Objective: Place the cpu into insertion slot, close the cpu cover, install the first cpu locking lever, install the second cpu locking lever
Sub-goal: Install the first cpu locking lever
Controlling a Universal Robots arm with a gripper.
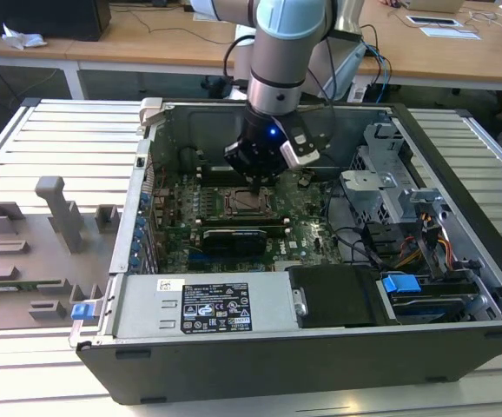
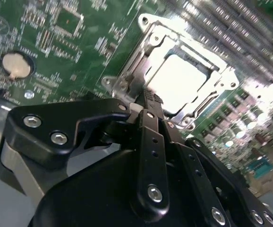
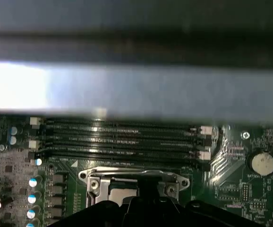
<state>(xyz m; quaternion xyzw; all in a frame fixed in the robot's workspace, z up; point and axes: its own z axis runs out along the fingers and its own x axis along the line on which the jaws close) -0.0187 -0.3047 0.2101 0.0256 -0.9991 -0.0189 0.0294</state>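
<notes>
- The arm (image 1: pixel 277 52) in the exterior view is a thick cylinder: pale blue cap band, silver-grey body, black ring at the wrist end.
- A black cable runs beside it.
- The black wrist block carries a small blue light and a white-and-black box on its right side.
- The gripper (image 2: pixel 148 101) in the second wrist view is matte black, with jointed link bars fixed by silver round-head screws.
</notes>
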